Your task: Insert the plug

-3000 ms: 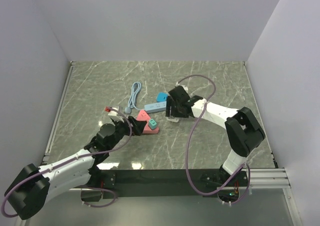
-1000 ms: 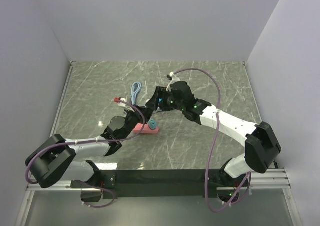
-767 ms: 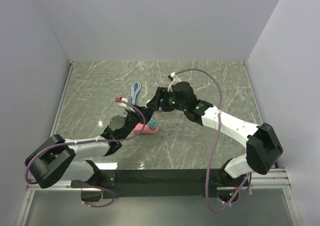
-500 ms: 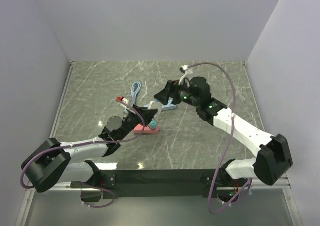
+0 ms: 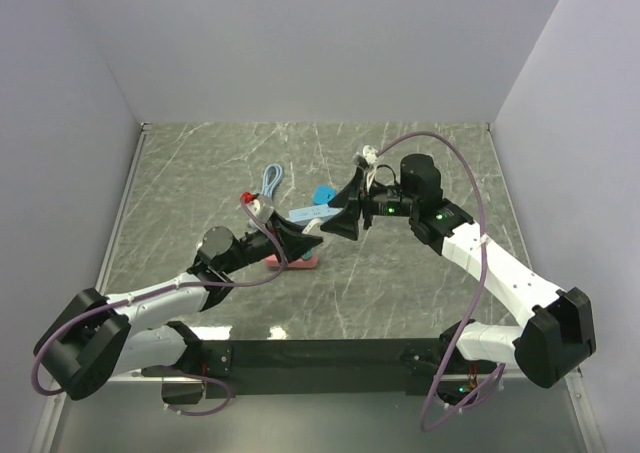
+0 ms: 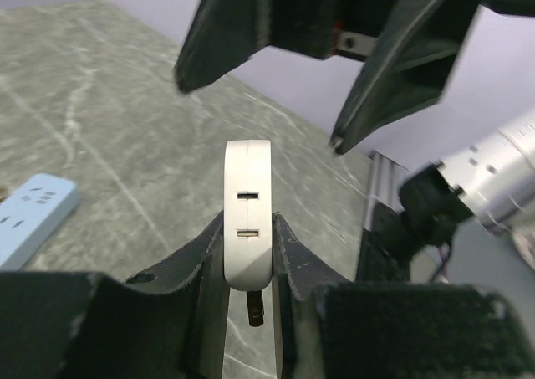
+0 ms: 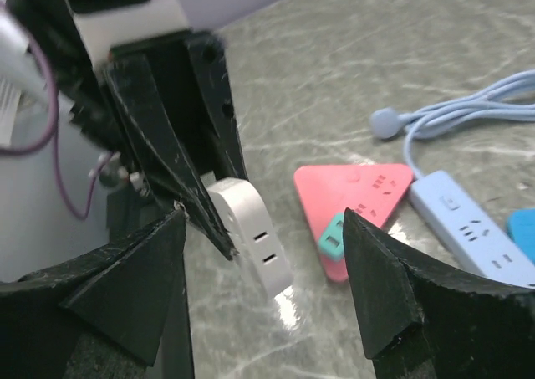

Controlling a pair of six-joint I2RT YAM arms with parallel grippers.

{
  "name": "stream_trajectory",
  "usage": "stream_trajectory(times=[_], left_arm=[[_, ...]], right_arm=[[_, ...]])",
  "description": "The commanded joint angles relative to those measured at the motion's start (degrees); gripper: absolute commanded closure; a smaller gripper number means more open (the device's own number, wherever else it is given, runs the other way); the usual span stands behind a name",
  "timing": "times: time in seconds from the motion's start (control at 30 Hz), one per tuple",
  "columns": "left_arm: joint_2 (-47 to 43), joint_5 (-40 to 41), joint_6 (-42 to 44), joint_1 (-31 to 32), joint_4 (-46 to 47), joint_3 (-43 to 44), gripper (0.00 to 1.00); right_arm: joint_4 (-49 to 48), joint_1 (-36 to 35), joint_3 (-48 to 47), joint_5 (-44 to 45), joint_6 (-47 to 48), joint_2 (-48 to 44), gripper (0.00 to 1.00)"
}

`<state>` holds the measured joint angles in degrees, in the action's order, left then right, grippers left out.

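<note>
My left gripper (image 6: 248,228) is shut on a white plug (image 6: 247,212), held above the table with its two slots facing the camera and a dark prong showing below. In the right wrist view the same white plug (image 7: 255,233) sits just beyond my right gripper (image 7: 263,216), which is open, its fingers spread wide and apart from the plug. From the top view the left gripper (image 5: 300,237) and right gripper (image 5: 345,220) face each other closely. A pink triangular power strip (image 7: 359,191) lies on the table with a teal plug (image 7: 332,235) seated in it.
A light blue power strip (image 5: 312,213) with its coiled cable (image 5: 268,185) lies behind the grippers, and a small blue block (image 5: 323,193) sits beside it. The pink strip (image 5: 292,261) is under the left gripper. Walls close in the marble table (image 5: 400,293) on three sides.
My right arm drew back from the strips, rose and now faces the left gripper with jaws open. My left gripper rose and moved right with the white plug.
</note>
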<state>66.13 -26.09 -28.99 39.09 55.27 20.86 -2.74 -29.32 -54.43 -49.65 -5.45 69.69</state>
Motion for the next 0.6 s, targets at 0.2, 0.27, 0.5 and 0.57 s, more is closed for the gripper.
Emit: stream_trajectory(times=[0.2, 0.27, 0.5, 0.57], left_arm=[[-2.67, -11.88, 2.54, -1.82, -0.07, 2.52, 0.99], [-2.58, -11.88, 2.54, -2.00, 0.02, 2.69, 0.99], [-1.18, -11.88, 2.45, -2.53, 0.37, 2.78, 0.99], [-0.83, -12.23, 2.36, -2.62, 0.63, 2.78, 0.99]], right_arm=[[8.36, -0.47, -2.43, -11.17, 10.72, 2.11, 0.28], [10.21, -1.26, -3.04, -11.87, 12.13, 3.34, 0.34], [11.36, -2.76, -4.37, -13.36, 13.89, 4.49, 0.50], [9.69, -2.85, -3.84, -15.20, 13.45, 4.40, 0.59]])
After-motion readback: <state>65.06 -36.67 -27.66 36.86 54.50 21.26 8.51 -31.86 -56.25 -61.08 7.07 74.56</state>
